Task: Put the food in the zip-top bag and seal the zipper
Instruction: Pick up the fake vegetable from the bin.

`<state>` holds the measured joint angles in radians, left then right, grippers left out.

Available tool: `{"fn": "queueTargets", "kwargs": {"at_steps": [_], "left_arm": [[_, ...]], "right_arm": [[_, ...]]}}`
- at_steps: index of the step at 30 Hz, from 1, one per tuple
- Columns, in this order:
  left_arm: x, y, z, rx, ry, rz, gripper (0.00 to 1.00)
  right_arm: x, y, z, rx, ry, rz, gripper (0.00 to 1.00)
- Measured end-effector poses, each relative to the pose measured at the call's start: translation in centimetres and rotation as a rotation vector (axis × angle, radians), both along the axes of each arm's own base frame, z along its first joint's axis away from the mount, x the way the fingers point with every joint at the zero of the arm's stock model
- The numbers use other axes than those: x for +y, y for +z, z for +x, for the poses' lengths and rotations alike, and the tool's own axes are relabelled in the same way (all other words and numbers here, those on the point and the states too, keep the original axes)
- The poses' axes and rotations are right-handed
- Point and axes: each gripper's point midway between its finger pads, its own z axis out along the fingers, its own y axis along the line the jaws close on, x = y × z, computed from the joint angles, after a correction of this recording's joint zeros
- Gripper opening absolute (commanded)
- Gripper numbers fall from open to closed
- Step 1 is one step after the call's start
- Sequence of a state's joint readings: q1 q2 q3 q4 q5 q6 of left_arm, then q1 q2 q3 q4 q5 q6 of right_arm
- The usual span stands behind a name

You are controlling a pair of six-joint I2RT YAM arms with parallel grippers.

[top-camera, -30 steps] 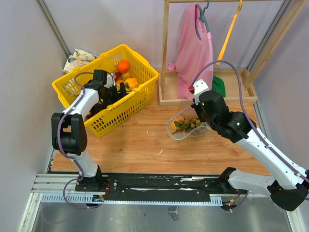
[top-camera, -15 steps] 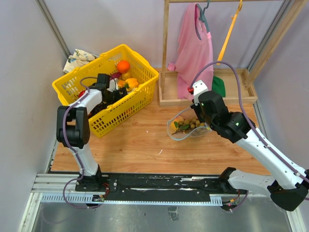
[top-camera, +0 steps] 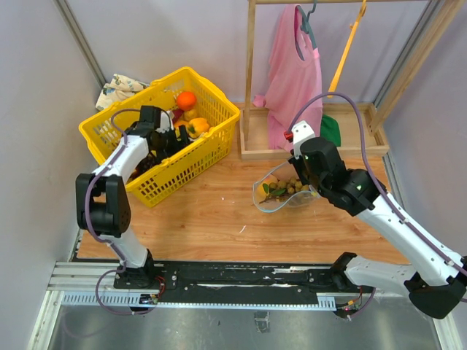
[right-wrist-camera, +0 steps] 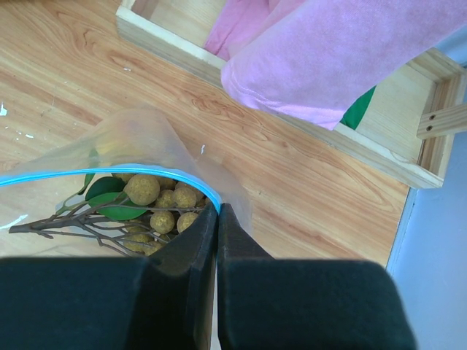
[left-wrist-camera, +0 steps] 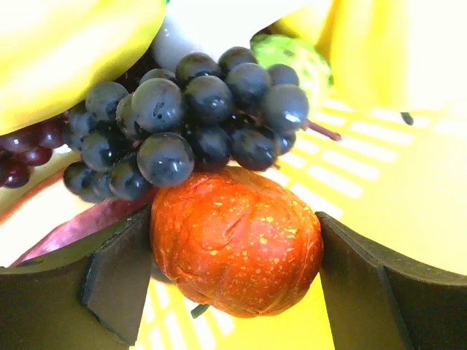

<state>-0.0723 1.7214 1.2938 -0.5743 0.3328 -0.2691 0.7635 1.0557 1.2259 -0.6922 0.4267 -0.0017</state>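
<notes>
Now left gripper (top-camera: 177,137) sits in yellow basket (top-camera: 211,109), fingers (left-wrist-camera: 117,284) touching both sides of red-orange fruit (left-wrist-camera: 237,244) below dark grapes (left-wrist-camera: 197,109). Right gripper (right-wrist-camera: 217,219) pinches zip-top bag (right-wrist-camera: 131,142) at zipper (right-wrist-camera: 87,175); bag lies on wooden table (top-camera: 219,211), brownish cluster (right-wrist-camera: 157,200) inside.

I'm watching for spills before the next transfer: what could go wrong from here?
1. The left gripper straddles the orange-red fruit with the dark grape cluster resting against it; lifting may drag the grapes along or knock them aside.
2. The right gripper pinches only one spot on the rim of the zip-top bag; the limp mouth could sag shut or slip, so the fruit might miss.
</notes>
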Motion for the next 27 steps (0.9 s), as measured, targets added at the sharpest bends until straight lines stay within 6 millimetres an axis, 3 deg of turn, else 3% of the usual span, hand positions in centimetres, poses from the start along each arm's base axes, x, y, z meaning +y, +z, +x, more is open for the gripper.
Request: {"fn": "queueTargets", "kwargs": {"at_steps": [11, 18, 23, 27], "left_arm": [[1.5, 7.6, 0.0, -0.219, 0.075, 0.053, 0.53], [1.7, 13.5, -1.6, -0.425, 0.097, 0.029, 0.52], [0.8, 18.6, -2.6, -0.594, 0.078, -0.012, 0.51], [-1.6, 21.5, -3.8, -0.685, 0.017, -0.061, 0.51]], "right_arm": [[0.0, 0.2, 0.0, -0.011, -0.003, 0.016, 0.01], [0.2, 0.3, 0.1, -0.016, -0.008, 0.032, 0.01], [0.4, 0.5, 0.3, -0.026, -0.013, 0.052, 0.01], [0.5, 0.5, 0.4, -0.029, -0.015, 0.06, 0.01]]}}
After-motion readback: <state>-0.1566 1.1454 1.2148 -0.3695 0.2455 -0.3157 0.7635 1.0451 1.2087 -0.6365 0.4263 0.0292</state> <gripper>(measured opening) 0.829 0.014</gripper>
